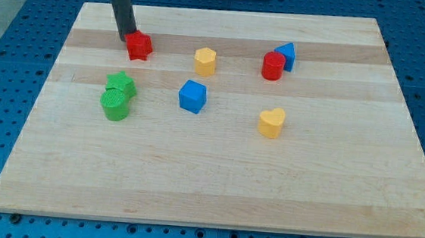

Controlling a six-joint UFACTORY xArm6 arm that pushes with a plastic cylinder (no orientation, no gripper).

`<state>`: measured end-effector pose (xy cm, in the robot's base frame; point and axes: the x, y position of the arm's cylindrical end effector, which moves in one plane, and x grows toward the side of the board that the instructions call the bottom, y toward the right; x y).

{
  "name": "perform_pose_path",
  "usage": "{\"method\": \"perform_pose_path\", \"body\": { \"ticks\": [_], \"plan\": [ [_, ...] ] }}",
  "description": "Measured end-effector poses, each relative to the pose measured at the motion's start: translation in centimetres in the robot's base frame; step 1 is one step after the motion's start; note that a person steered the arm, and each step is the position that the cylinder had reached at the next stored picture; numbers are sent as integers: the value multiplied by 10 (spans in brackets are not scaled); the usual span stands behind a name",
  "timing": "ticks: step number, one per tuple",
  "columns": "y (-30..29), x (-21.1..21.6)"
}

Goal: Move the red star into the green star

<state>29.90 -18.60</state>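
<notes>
Pale wooden desk (pixel 215 180) on a blue perforated base, seen from the near side. No gripper on this arm, so nothing to report as apart, together or clamped; only a straight dark rod coming down from the far left. My tip (pixel 126 36) pressed against the far-left edge of the red star (pixel 138 46), touching it or as good as touching.

Red star in the far-left part of the desk, lying flat. Green star (pixel 121 84) nearer and a little to the left of it, well apart from it, bare wood between the two. Green cylinder (pixel 115 104) just in front of the green star, touching it or very close; hard to tell which.

To the right of the red star, at about the same depth, a yellow block (pixel 205 61), shape looking roughly hexagonal. Nearer than that and slightly left, a blue cube (pixel 192 96), turned with one corner toward the near edge. Further right, in the far part, a red cylinder (pixel 273 66) with a blue block (pixel 285 55) tucked just behind it on the right, the two touching or nearly so; blue block partly hidden, shape not clear. Nearest on the right side, a yellow heart (pixel 271 122), standing alone, well apart from the rest.
</notes>
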Motion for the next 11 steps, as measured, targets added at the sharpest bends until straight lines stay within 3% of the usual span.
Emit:
{"method": "perform_pose_path", "body": {
  "ticks": [1, 2, 3, 4, 6, 9, 11],
  "plan": [
    [0, 22],
    [6, -28],
    [56, -36],
    [63, -4],
    [42, 1],
    [23, 44],
    [55, 40]
  ]
}}
